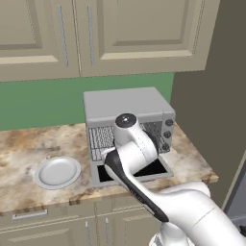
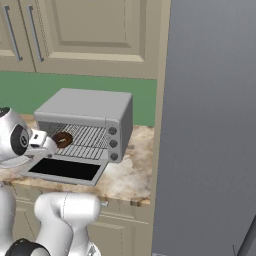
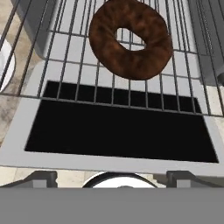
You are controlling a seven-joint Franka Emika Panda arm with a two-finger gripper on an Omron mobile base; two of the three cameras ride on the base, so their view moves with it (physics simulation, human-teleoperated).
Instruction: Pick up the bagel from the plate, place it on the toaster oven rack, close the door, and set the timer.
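Note:
The dark brown bagel (image 3: pixel 130 38) lies flat on the silver toaster oven rack (image 3: pixel 65 52), free of my fingers. It also shows on the rack (image 2: pixel 87 137) as a small ring, the bagel (image 2: pixel 63 139). The door (image 3: pixel 118 131) is folded down flat, black glass up, in front of the cavity. My gripper (image 3: pixel 113 179) hovers above the door's front edge, open, its tips wide apart with nothing between them. From the right, the gripper (image 2: pixel 49 143) sits just left of the bagel. The plate (image 1: pixel 57 172) is bare on the counter left of the oven.
The toaster oven (image 1: pixel 127 103) stands against the green wall under beige cabinets. Three knobs (image 2: pixel 114 144) run down its right front panel. A tall grey wall (image 2: pixel 210 125) rises right of the counter. My arm covers the middle of the oven's opening (image 1: pixel 129 144).

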